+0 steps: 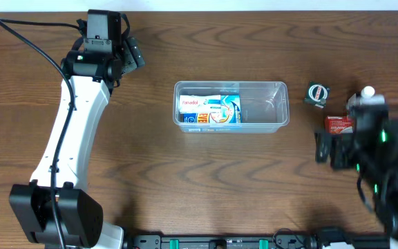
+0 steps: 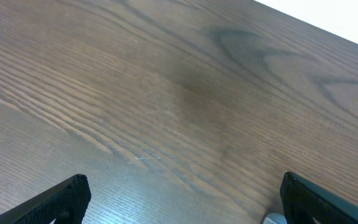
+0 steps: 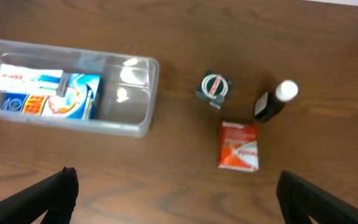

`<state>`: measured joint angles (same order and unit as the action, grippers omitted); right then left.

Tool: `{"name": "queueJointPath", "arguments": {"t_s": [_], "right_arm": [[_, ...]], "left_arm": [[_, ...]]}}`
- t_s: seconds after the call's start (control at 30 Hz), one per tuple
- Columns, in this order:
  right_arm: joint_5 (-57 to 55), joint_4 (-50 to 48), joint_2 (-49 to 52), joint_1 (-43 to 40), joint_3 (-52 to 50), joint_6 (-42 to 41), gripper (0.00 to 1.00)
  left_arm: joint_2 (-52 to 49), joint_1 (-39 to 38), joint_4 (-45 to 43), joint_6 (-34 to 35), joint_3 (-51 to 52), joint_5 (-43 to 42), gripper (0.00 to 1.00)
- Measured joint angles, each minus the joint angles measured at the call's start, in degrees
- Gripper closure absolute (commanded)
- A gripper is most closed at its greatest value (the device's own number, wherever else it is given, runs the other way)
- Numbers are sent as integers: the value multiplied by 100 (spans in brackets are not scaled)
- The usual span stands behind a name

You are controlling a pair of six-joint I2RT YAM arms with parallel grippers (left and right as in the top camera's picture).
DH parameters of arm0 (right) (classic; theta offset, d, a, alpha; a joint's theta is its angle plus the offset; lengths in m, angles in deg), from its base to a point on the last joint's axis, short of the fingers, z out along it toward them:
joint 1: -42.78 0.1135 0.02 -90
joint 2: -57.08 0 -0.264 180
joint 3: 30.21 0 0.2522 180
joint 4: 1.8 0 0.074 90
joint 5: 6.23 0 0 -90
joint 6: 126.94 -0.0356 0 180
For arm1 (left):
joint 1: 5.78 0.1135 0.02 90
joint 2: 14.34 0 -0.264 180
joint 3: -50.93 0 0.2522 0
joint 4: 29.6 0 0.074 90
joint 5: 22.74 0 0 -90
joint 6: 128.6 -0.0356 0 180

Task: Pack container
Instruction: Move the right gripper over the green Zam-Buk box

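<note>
The clear plastic container (image 1: 271, 104) sits mid-table and holds boxes: a white and red one (image 1: 192, 102) and a blue one (image 1: 223, 111) in its left half. It also shows in the right wrist view (image 3: 135, 93). To its right on the table lie a small square green item (image 1: 317, 94), a red box (image 1: 338, 124) and a dark bottle with a white cap (image 1: 366, 93). My right gripper (image 3: 176, 199) is open and empty, raised above the table right of the container. My left gripper (image 2: 182, 199) is open and empty over bare wood at the far left.
The right wrist view shows the green item (image 3: 214, 89), the red box (image 3: 239, 145) and the bottle (image 3: 275, 101) close together. The table's far edge (image 2: 328, 25) lies beyond the left gripper.
</note>
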<state>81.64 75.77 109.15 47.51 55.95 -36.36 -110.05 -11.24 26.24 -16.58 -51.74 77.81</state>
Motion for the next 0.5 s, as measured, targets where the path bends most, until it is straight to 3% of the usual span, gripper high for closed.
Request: {"name": "queueJointPath", "arguments": {"t_s": [0.5], "right_arm": [[-782, 282, 1440, -310, 297, -42, 1]], "left_arm": [[0, 0, 2, 0, 0, 0, 2]]}}
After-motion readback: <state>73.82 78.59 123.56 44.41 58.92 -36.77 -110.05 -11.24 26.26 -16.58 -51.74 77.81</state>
